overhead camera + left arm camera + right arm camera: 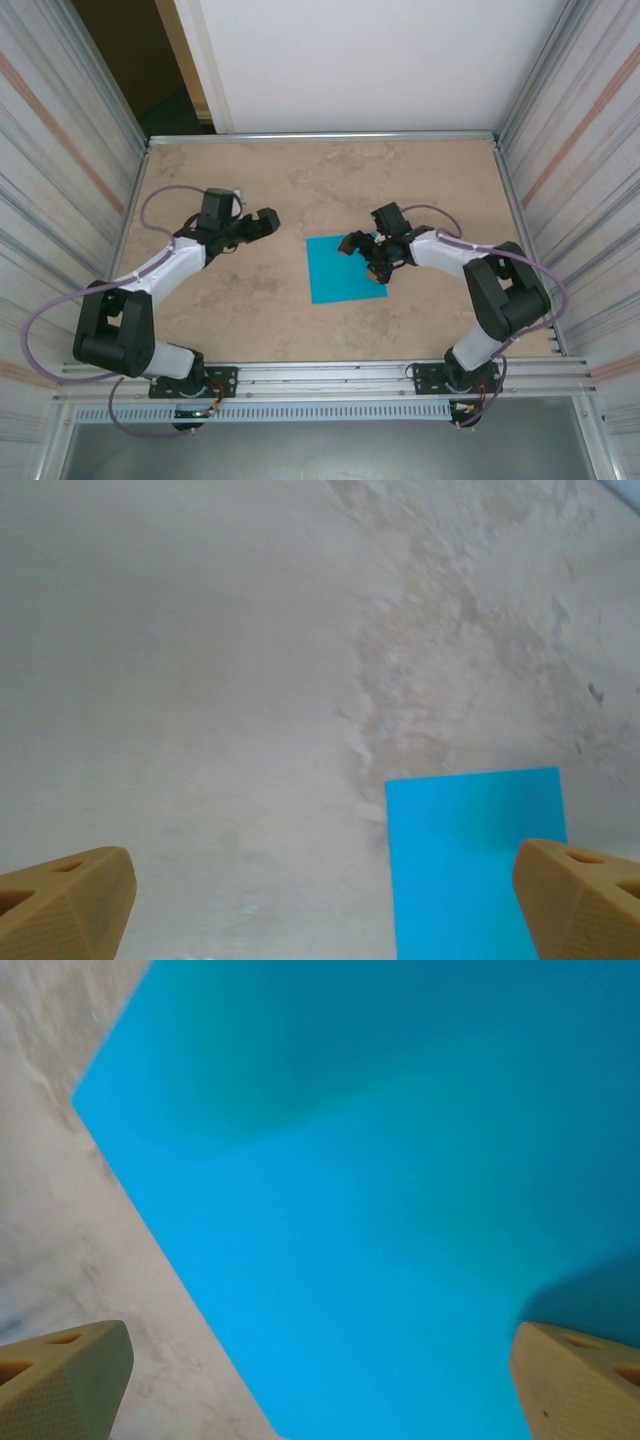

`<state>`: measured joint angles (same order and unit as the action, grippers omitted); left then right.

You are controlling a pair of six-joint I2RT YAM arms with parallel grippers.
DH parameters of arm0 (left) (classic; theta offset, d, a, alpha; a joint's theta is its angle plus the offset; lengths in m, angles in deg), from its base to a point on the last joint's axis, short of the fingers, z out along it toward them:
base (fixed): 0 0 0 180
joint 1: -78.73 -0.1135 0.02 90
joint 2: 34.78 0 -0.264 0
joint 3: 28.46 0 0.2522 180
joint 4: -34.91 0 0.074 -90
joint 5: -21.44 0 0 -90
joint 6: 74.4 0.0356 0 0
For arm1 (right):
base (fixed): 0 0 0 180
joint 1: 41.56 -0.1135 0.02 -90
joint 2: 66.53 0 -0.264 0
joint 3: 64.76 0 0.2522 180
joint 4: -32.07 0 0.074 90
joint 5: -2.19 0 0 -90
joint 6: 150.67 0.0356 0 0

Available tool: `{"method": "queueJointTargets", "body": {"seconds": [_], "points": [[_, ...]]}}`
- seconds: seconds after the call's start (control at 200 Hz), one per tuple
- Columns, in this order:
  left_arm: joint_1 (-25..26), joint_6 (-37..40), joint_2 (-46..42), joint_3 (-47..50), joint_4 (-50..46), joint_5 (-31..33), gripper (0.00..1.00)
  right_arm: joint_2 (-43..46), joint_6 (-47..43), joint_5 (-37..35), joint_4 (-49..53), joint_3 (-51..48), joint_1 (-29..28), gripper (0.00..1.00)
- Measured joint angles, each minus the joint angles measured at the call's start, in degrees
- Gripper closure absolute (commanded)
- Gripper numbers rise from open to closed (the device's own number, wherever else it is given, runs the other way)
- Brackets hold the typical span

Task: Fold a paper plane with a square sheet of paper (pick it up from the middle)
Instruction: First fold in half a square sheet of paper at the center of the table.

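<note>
Tan marbled tabletop (250, 180), metal-sided enclosure round it. Square sheet of paper (345, 268) lies flat approx. mid-table, a bit right of centre. It's unfolded w/ no crease visible, edges turned slightly off the table's edges. Being square it has no long axis to speak of; what matters is its middle.

Right gripper (365, 257) is over the sheet's right-hand part, toward the far-right corner, jaws wide, nothing btwn them. In the right wrist view turquoise runs across most of the gap. One fingertip (65, 1380) is over bare table just past a sheet edge; the other is over the paper w/ a shadow beside it. So the jaws straddle an edge region, not the middle. Contact w/ paper: can't tell.

Left gripper (258, 226) sits well apart to the sheet's left, over bare table, pointing toward it, jaws also wide & empty. Its wrist view has the sheet ahead & off to the right.

Judgement: task is at its start, no fold made, pick-up not yet done. Right arm is clearly nearer. The sheet's middle lies toward the left arm & the near edge from where the right gripper hangs. Next move prob. calls for a small shift that way before pinching. Risk: thin flat paper gives little to grip and may slide.
</note>
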<state>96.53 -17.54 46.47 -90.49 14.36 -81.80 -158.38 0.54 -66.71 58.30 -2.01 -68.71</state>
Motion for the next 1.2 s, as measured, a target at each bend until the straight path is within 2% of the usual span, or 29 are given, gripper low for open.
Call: {"method": "queueJointTargets", "body": {"seconds": [0.09,0.251,0.446,0.576,0.852,1.198], "points": [[4.2,-2.2,2.2,-1.7,-1.1,-0.5,0.05,2.8,-1.9,1.0,-0.4,0.1,4.2,0.11],[10.4,-8.9,6.3,-5.0,-3.1,-3.3,0.05,3.9,-10.7,2.8,2.8,2.0,9.8,0.22],[17.7,-15.2,11.1,-9.0,-4.2,-4.4,0.07,1.3,-19.8,4.5,7.8,4.2,11.1,0.37],[21.3,-18.1,15.7,-11.7,-4.1,-5.2,0.09,-2.5,-23.0,4.7,9.4,6.5,11.0,0.38],[22.4,-19.9,20.6,-13.7,-4.3,-5.2,0.11,-7.4,-24.7,4.7,10.1,8.2,8.3,0.38],[22.3,-18.3,23.4,-16.5,-7.8,-3.4,0.09,-7.6,-22.6,4.0,7.8,5.9,5.7,0.35]]}}
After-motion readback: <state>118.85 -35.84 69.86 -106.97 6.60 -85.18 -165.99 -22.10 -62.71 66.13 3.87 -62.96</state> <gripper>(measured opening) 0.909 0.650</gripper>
